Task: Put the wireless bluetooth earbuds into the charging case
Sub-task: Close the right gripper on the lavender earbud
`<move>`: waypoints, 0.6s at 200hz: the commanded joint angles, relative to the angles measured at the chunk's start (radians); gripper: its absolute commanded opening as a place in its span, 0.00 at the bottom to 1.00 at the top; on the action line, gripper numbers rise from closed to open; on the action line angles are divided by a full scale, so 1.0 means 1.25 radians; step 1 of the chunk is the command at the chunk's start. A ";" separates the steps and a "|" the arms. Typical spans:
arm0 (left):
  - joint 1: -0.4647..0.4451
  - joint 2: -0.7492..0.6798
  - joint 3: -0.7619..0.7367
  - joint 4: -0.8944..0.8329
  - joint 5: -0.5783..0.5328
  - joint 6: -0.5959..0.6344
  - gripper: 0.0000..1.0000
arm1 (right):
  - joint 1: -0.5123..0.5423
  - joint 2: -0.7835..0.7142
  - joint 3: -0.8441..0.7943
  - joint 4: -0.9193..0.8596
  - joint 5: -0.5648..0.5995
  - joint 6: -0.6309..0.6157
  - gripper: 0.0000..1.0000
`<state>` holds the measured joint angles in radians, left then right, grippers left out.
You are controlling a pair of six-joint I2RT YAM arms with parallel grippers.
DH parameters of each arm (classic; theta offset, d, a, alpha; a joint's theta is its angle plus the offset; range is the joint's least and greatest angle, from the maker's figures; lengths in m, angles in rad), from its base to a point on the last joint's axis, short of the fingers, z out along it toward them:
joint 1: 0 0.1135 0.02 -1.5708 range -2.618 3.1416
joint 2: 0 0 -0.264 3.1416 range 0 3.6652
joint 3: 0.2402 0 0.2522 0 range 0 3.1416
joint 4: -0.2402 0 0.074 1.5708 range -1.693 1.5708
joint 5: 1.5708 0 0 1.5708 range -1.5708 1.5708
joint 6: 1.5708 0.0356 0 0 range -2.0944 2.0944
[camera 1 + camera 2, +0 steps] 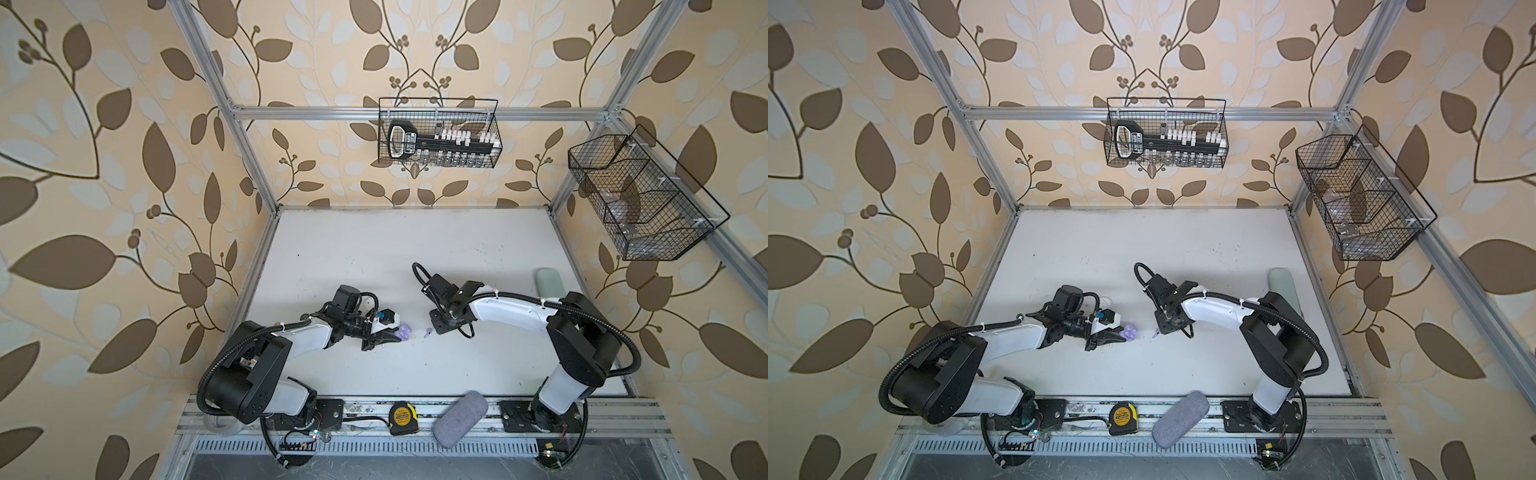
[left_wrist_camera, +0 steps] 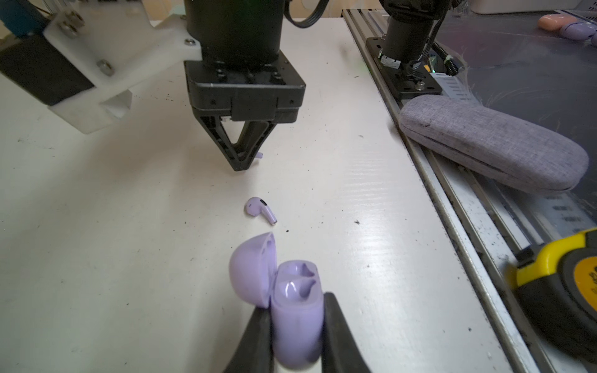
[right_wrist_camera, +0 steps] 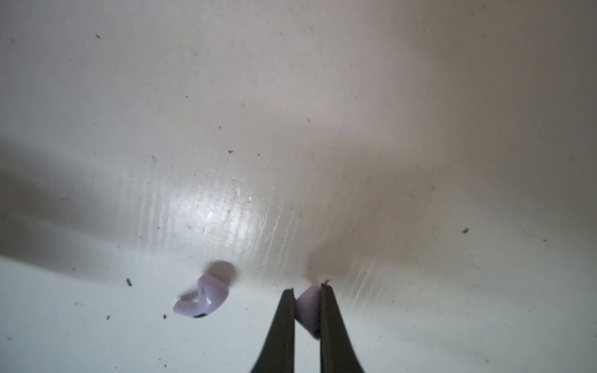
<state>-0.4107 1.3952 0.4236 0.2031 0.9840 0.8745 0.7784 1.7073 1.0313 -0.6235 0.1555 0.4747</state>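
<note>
My right claw (image 3: 308, 290) was pinched shut on one pale purple earbud (image 3: 308, 306). The earbud sat right at the tips of the claw, just above the white table (image 3: 290, 129). I could not tell which way its stem pointed in that close view.

My left claw (image 2: 295, 305) was squeezed tight on the purple charging case (image 2: 297, 336). The lid (image 2: 252, 271) stood open and both little holes looked empty.

The second earbud (image 2: 260, 209) lay flat on the table between the case and my right claw. In a top view it (image 1: 427, 332) was just right of the case (image 1: 405, 331). On the near rail lay a grey pouch (image 2: 491, 142) and a yellow tape measure (image 2: 562, 290), well apart from the work.

I think a few things could go wrong from here. The held earbud was tiny and smooth, and I only had it by the tips, so it could twist or pop out on the way over. If it came in turned the wrong way, it would not drop into its hole. A hard push could tip the case in my left claw. My right claw could also bump the lid shut or knock the loose earbud away.
</note>
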 commanded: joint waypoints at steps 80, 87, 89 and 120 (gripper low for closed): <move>0.007 0.003 0.025 0.011 0.001 -0.012 0.00 | -0.011 -0.014 -0.032 0.018 -0.007 0.016 0.10; 0.007 0.003 0.025 0.010 0.002 -0.012 0.00 | -0.012 -0.012 -0.032 0.017 -0.004 0.017 0.09; 0.007 0.003 0.025 0.011 0.002 -0.013 0.00 | -0.012 -0.012 -0.031 0.017 -0.003 0.018 0.09; 0.007 0.003 0.025 0.010 0.001 -0.013 0.00 | -0.018 -0.023 -0.032 0.021 0.005 0.030 0.09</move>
<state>-0.4107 1.3964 0.4236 0.2058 0.9836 0.8604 0.7643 1.7073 1.0000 -0.6003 0.1493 0.4900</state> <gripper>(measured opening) 0.223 0.097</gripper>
